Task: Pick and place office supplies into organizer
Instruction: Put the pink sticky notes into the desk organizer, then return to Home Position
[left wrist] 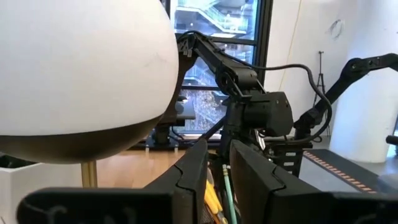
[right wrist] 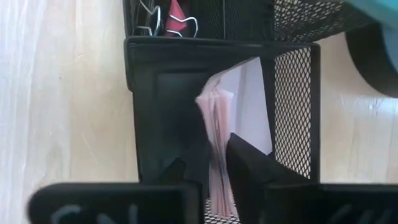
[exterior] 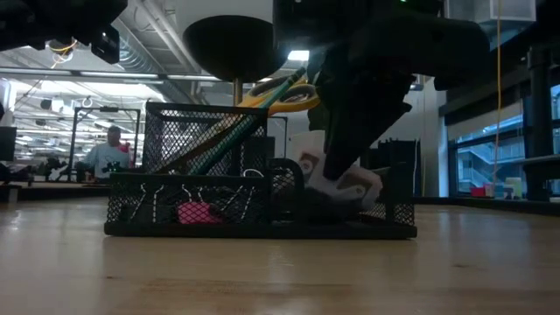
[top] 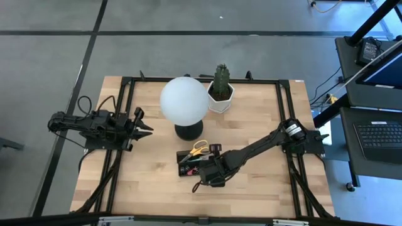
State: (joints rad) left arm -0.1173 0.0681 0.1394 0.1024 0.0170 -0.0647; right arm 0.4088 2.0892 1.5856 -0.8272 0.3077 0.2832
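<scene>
Pink sticky-note pad [right wrist: 214, 149] stands on edge inside a black mesh wire organizer [right wrist: 292, 106] compartment, between the right gripper [right wrist: 208, 171] fingers, which touch it on both sides; the hold looks loose, jaws slightly apart. Organizer sits mid-table in front of the white globe lamp [top: 184, 100] on its round black base. In the high view the right gripper [top: 210, 172] is over the organizer's [top: 188, 164] right end. Yellow-handled scissors [top: 200, 148] and green pencils [exterior: 223, 136] stand in the tall section; black binder clips [right wrist: 149, 22] lie in the next compartment, only partly in frame. A small pink item [exterior: 197, 213] behind the mesh is too blurred to name. No readable writing anywhere. Left gripper [top: 143, 124] hangs at the table's left, well apart from the organizer, fingers [left wrist: 193, 168] narrowly parted, holding nothing. Green cactus in white pot [top: 220, 94] stands beside the lamp.
</scene>
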